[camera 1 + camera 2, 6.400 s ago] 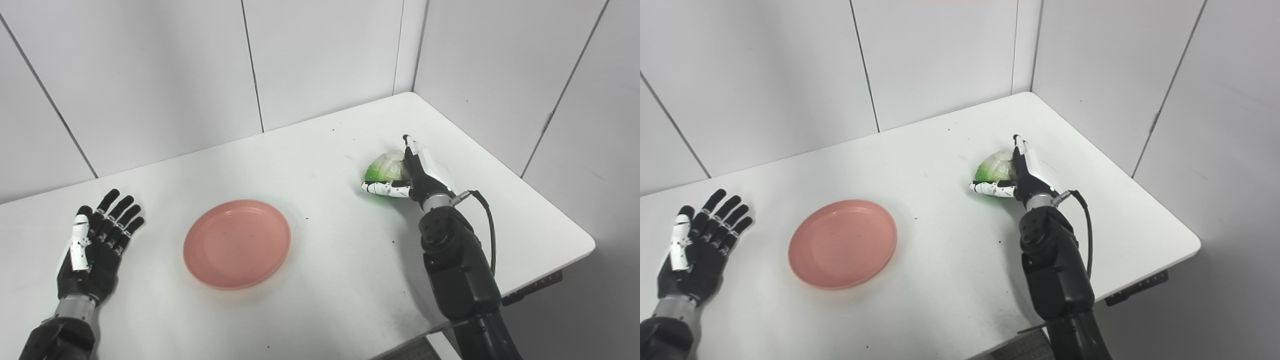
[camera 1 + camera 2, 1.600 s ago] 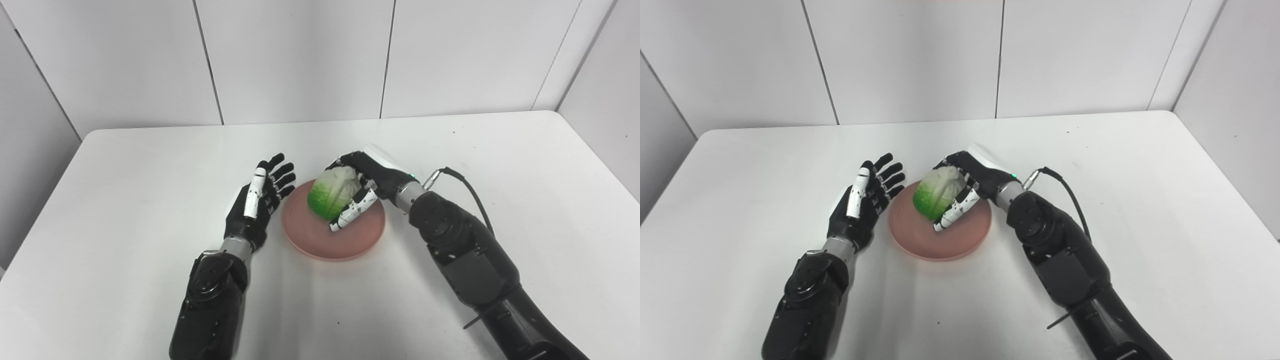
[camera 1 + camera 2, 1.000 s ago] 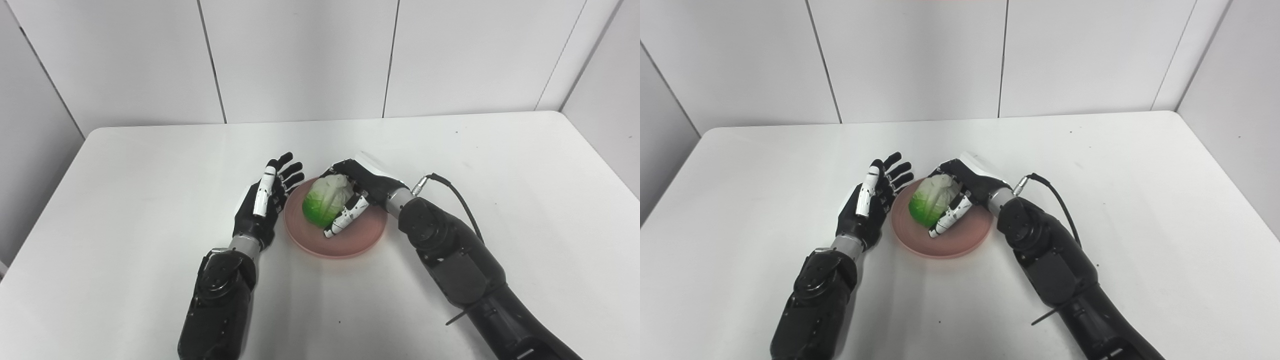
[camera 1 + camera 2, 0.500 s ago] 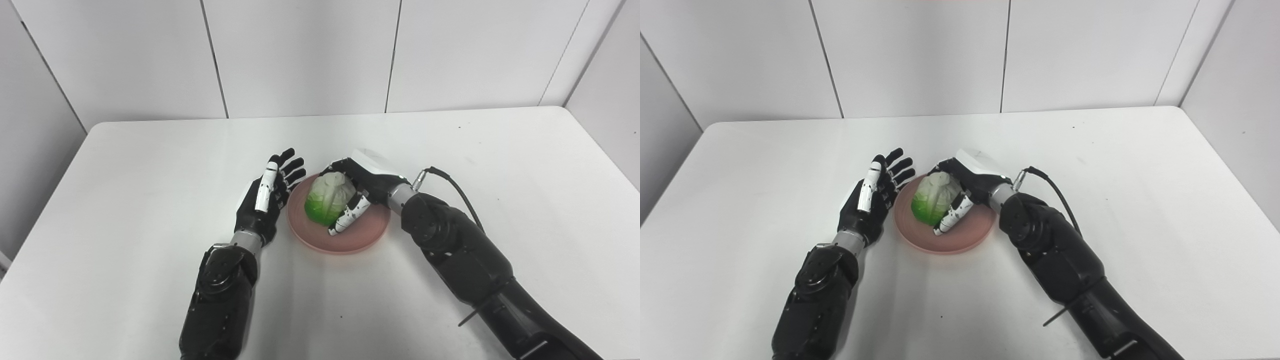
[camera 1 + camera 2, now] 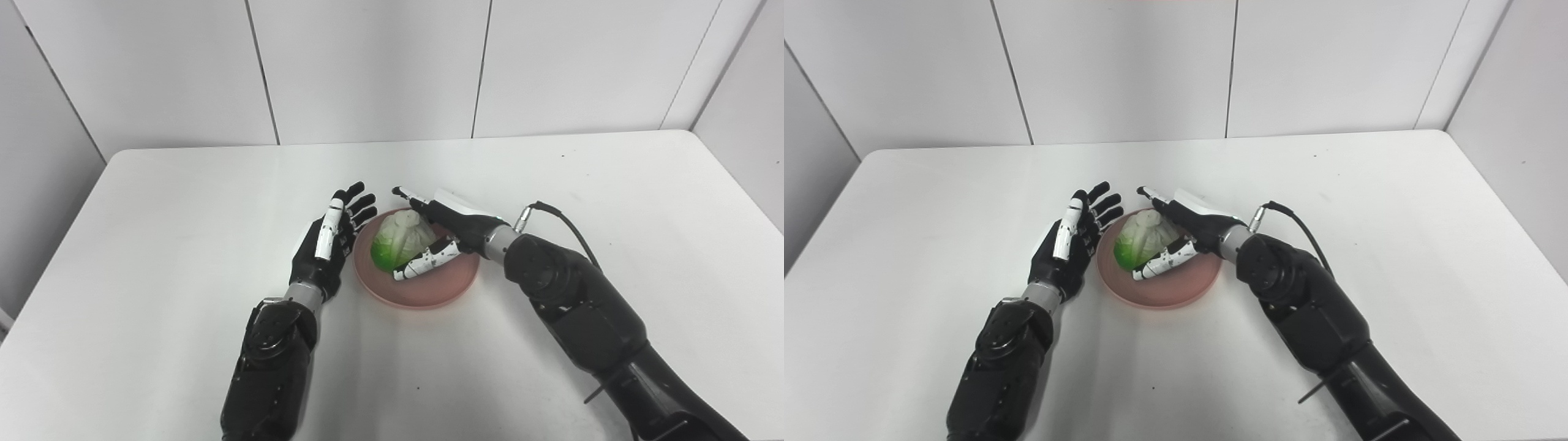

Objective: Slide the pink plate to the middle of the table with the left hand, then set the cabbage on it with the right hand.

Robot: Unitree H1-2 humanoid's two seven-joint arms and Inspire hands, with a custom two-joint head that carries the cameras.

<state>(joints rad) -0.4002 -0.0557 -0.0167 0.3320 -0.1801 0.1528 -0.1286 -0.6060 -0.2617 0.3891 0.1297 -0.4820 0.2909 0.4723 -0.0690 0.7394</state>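
Nearest you, both black forearms enter from the bottom edge and converge toward the middle of the white table (image 5: pixel 184 202).

Your left hand (image 5: pixel 324 245) stands on its edge just beside the left rim of the pink plate (image 5: pixel 450 285), palm facing the plate, fingers straight and spread, holding nothing. You cannot tell from either view whether the palm touches the rim.

The pink plate sits near the table's centre. On its left half rests the cabbage (image 5: pixel 401 236), green end toward your left hand, pale end toward the back.

Your right hand (image 5: pixel 444 236) lies over the right part of the plate, beside the cabbage. Its fingers (image 5: pixel 1156 197) are extended past the cabbage's far side, and the white thumb (image 5: pixel 425 262) runs along the cabbage's near side. The fingers are opened out, not curled around the cabbage; whether the thumb still touches it, you cannot tell. A black cable (image 5: pixel 566 223) loops from the right wrist.

Farther back: bare tabletop, then white wall panels (image 5: pixel 367 67) with dark vertical seams.
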